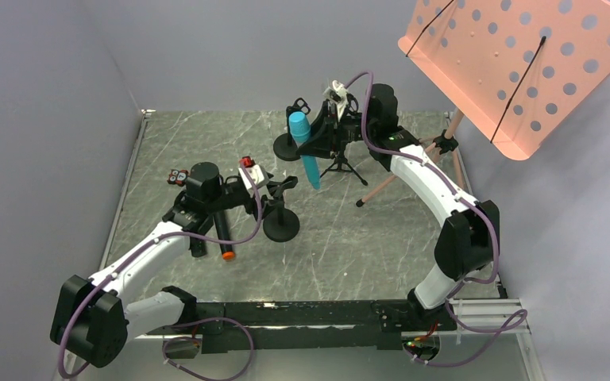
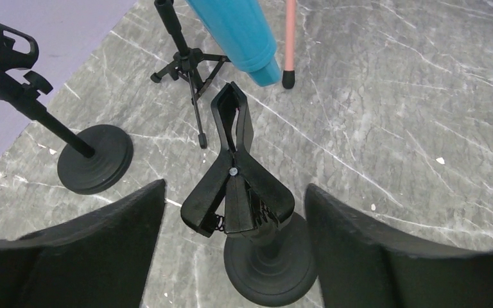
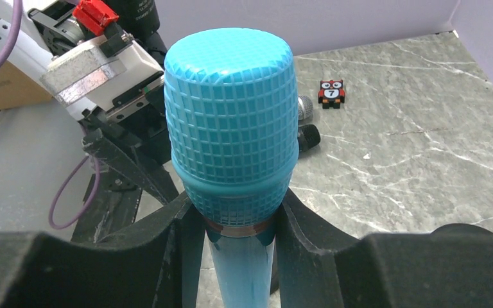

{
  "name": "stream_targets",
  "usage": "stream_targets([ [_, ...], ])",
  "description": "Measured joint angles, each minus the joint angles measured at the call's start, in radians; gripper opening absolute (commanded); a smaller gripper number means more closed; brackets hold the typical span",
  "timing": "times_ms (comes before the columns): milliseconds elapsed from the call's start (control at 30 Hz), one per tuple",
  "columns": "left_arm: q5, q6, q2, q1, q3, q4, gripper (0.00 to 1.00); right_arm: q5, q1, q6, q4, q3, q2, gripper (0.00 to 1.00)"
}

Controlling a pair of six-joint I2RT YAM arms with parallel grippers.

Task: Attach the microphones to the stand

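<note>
My right gripper [image 1: 318, 136] [image 3: 236, 221] is shut on the turquoise microphone [image 1: 305, 149] [image 3: 231, 122], just below its mesh head, and holds it tilted above the table beside a black tripod stand [image 1: 341, 163]. Its tail shows in the left wrist view [image 2: 239, 32]. My left gripper [image 1: 279, 186] [image 2: 234, 192] is open, its fingers on either side of the handles of a black spring clip [image 2: 234, 163] on a round-based stand [image 1: 280, 225]. The black microphone with the orange cap [image 1: 224, 235] lies on the table by the left arm. A silver-grey mesh head [image 3: 305, 108] shows behind the turquoise one.
A second round-based stand [image 1: 289, 148] [image 2: 95, 159] with an empty clip stands at the back. A pink perforated music stand [image 1: 516, 63] leans over the right side, its leg [image 1: 388, 184] [image 2: 290, 38] reaching the table. An owl tag [image 3: 331, 92] lies on the marble table [image 1: 349, 254].
</note>
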Motion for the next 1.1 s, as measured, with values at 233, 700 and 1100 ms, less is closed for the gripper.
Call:
stream_targets([
  [233,-0.012,-0.028,0.022,0.000,0.000,-0.005,0.48,-0.008,0.000,0.024,0.035,-0.006,0.000,0.00],
  [700,0.004,-0.023,0.032,-0.003,0.047,-0.094,0.22,-0.035,0.005,0.047,0.128,-0.061,0.017,0.01],
  [1100,0.023,-0.026,0.032,0.005,0.048,-0.101,0.19,-0.123,0.034,0.233,0.471,-0.142,0.119,0.01],
])
